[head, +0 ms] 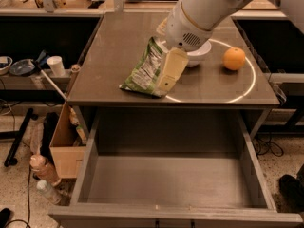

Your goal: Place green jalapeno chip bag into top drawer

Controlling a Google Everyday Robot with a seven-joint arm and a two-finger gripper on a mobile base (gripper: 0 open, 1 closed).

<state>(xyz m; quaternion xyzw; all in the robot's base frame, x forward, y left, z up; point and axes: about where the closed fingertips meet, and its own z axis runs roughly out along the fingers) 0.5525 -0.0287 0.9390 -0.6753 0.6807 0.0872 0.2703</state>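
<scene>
The end effector [167, 75] is hanging low over the counter [118, 42], slightly above the centre of the frame, with its cream-coloured tip overlapping the right edge of the green jalapeno chip bag [144, 72]. It is wide apart, not clamped on the bag.

The bag is lying on the counter left of centre. Its upper end is tilting up toward the white arm housing and its lower end is resting near the counter's front edge. Just behind the arm, 1 white bowl [200, 57] is peeking out, and 1 orange [234, 59] is sitting well to the right of it, inside a thin white ring [251, 80] marked on the counter.

The top drawer [171, 184] is standing pulled out across the lower half of the frame, showing its bare grey bottom. At lower left, 1 cardboard box [64, 144] is sitting on the floor beside the drawer.
</scene>
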